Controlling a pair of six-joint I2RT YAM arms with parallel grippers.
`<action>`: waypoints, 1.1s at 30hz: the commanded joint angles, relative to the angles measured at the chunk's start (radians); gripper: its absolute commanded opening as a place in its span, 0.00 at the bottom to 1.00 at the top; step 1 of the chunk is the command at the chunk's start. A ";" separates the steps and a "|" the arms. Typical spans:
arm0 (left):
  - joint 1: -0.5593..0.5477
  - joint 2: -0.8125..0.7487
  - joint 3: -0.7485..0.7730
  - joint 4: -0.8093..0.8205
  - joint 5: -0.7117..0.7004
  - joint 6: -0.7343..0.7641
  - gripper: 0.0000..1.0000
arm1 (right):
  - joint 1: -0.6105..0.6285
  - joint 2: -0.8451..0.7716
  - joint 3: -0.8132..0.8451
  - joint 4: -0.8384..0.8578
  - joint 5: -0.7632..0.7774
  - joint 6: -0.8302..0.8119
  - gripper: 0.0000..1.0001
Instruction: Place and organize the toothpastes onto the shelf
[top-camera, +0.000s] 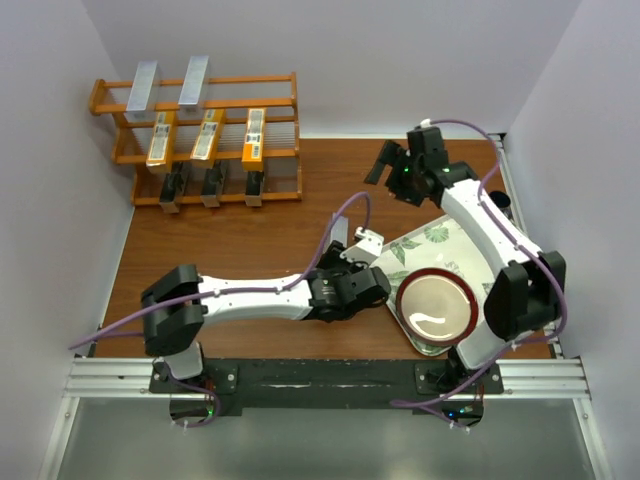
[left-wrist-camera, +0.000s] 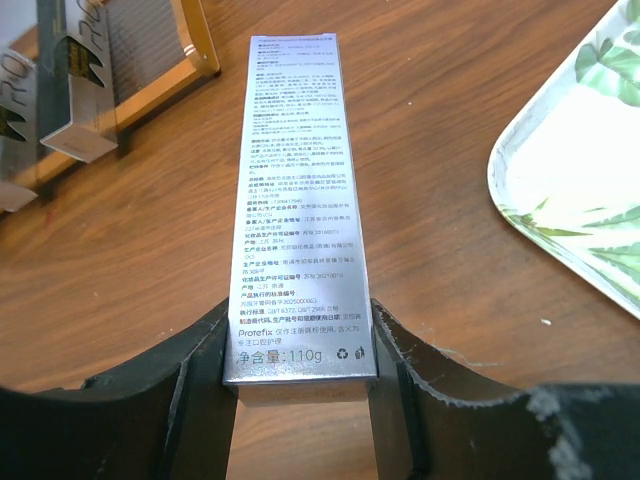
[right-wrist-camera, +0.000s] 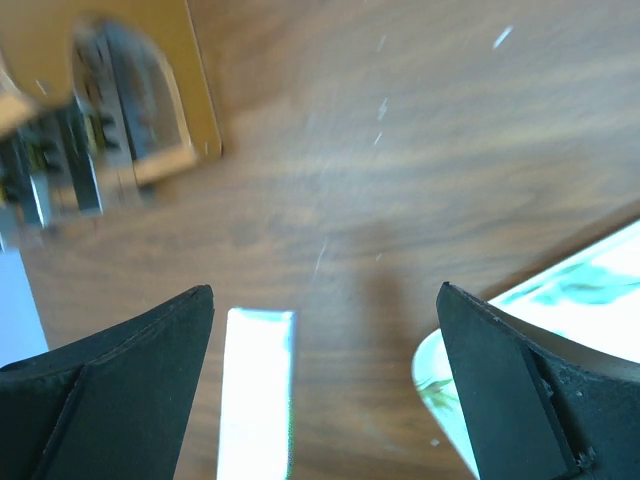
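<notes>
The orange-brown shelf (top-camera: 270, 80) stands at the back left. Two silver cartons (top-camera: 143, 87) lie on its top tier, three orange ones (top-camera: 208, 135) on the middle tier and three black ones (top-camera: 212, 185) on the bottom tier. My left gripper (top-camera: 358, 250) is shut on the third silver carton (left-wrist-camera: 297, 200) by its near end, above the table's middle; the carton points toward the back wall, right of the shelf (left-wrist-camera: 190, 50). My right gripper (top-camera: 383, 165) is open and empty above the table, right of the shelf. In the right wrist view the silver carton (right-wrist-camera: 257, 390) shows below, just inside the left finger of the open right gripper (right-wrist-camera: 325, 300).
A leaf-patterned tray (top-camera: 425, 240) lies at the right, with a red-rimmed round dish (top-camera: 436, 305) on it. The tray's edge shows in the left wrist view (left-wrist-camera: 570, 180) and the right wrist view (right-wrist-camera: 540, 300). White walls close the left, back and right.
</notes>
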 joint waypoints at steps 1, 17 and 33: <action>0.047 -0.150 -0.059 0.092 0.035 -0.004 0.00 | -0.030 -0.123 -0.026 0.011 0.139 -0.081 0.99; 0.410 -0.460 0.110 0.194 0.379 0.334 0.00 | -0.029 -0.507 -0.476 0.228 0.155 -0.135 0.99; 0.867 -0.195 0.519 0.271 0.772 0.436 0.00 | 0.034 -0.571 -0.560 0.280 0.112 -0.273 0.99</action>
